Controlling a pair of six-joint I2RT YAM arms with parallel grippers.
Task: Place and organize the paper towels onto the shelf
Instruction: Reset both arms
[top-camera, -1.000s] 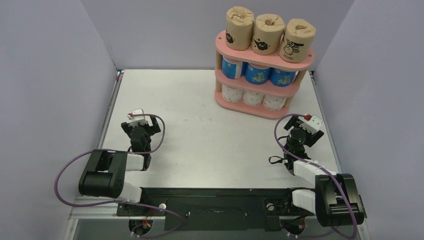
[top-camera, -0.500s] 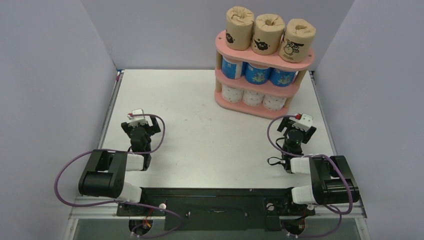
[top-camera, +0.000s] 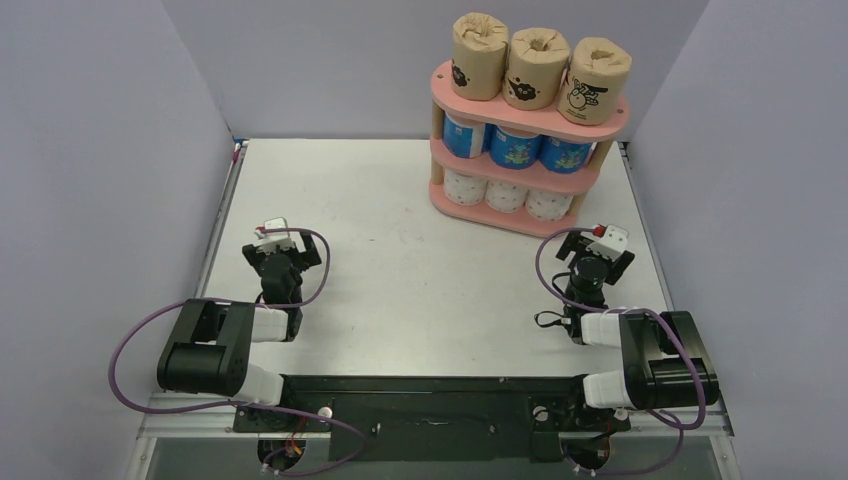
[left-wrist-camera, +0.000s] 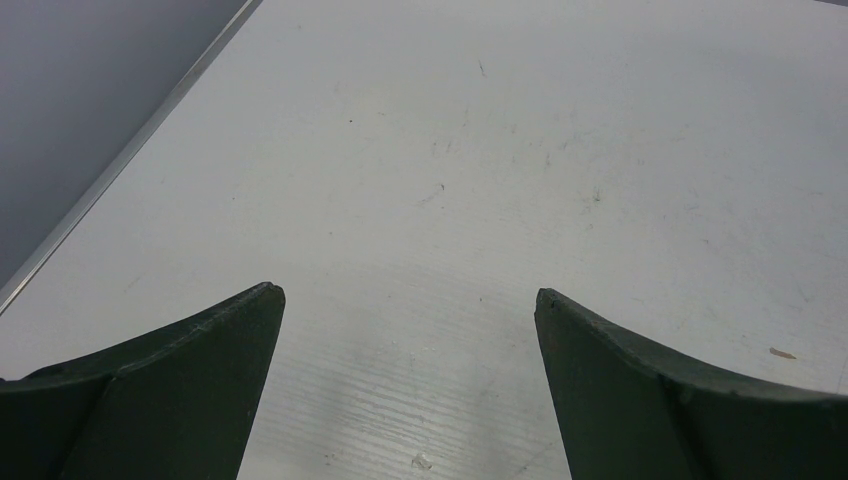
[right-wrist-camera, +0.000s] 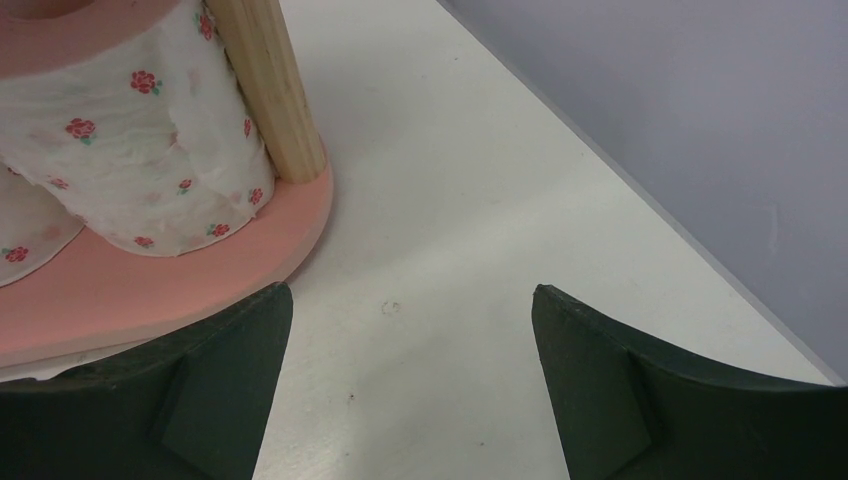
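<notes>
Top external view has the shelf (top-camera: 497, 217) standing at the far right of the surface (top-camera: 400, 230). All nine paper towels (top-camera: 535, 68) are on it, three abreast per tier: brown rolls (top-camera: 478, 55) on top, blue rolls (top-camera: 515, 148) in the middle, white rolls (top-camera: 503, 194) at the bottom. The left end effector (top-camera: 282, 265) sits folded near its base, well apart from the shelf. The right end effector (top-camera: 592, 268) sits near the shelf's right end without touching it. Left wrist view shows its fingers (left-wrist-camera: 190, 380) spread wide, with only pale surface between and beyond them. Right wrist view shows that pair of fingers (right-wrist-camera: 640, 400) spread just as wide and gripping nothing. Ahead and to the left, a white roll dotted with small red flowers stands on the lowest pink board, just beside a wooden post (right-wrist-camera: 270, 90). Judging from this, placing and sorting look complete, and the step in hand is the close of the task rather than another pick. The next move calls for no grasp. At most the right arm needs care, since the board's edge lies near its fingertips and a forward sweep could nudge the shelf.
</notes>
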